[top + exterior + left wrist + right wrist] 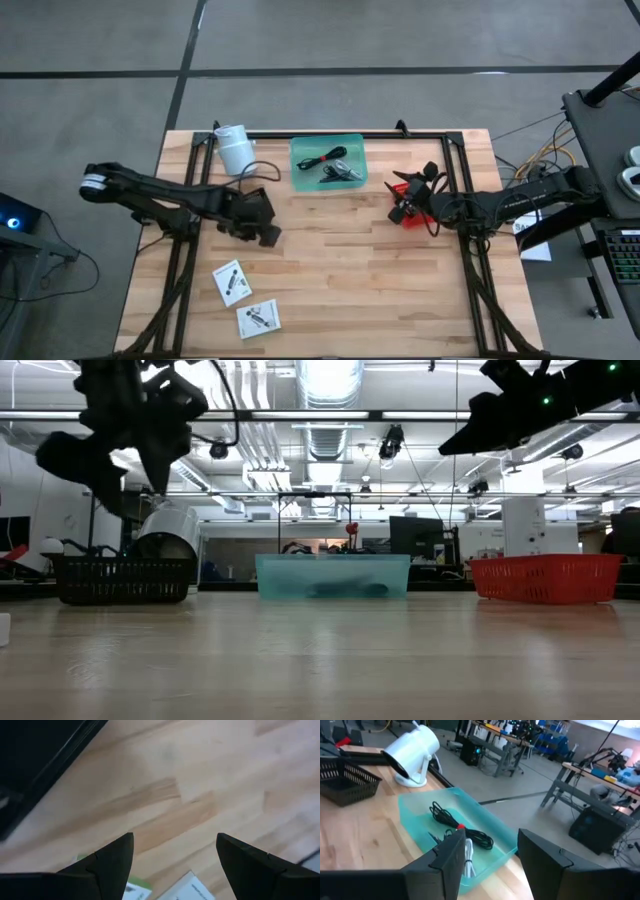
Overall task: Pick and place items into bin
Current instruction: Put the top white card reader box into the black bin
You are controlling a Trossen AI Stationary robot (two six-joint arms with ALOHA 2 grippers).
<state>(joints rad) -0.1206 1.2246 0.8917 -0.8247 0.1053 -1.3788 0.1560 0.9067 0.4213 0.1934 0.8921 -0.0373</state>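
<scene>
Nearest my edge of the table (pixel 340 290) I find two flat white packets with black print: one packet (pixel 231 282) lies toward the left front, and the second packet (pixel 259 318) lies just beside it, closer to the front edge; neither is touched by an arm. Further in, the left gripper (pixel 262 226) hangs above bare wood left of centre, raised off the surface in the low view, its jaws standing wide apart and holding nothing; in the left wrist view the edges of a packet show between and below its fingers (pixel 112 862). On the right side, the right gripper (pixel 405 196) is raised over the red basket (pixel 412 214), which sits near the right rail of the table; its jaws are parted with nothing between them, and its wrist view looks toward the bin. At the far edge, centre, stands the teal bin (pixel 328 163). Inside it I see a thin black cable (pixel 462 827) bunched with a small red tie, a silvery-white cord (pixel 469 856) beside it, and dark clips I cannot separate clearly. Left of the bin, at the far left corner, stands a white cylindrical lamp (pixel 234 148) on its stand, with a black mesh basket (pixel 342 780) next to it.
</scene>
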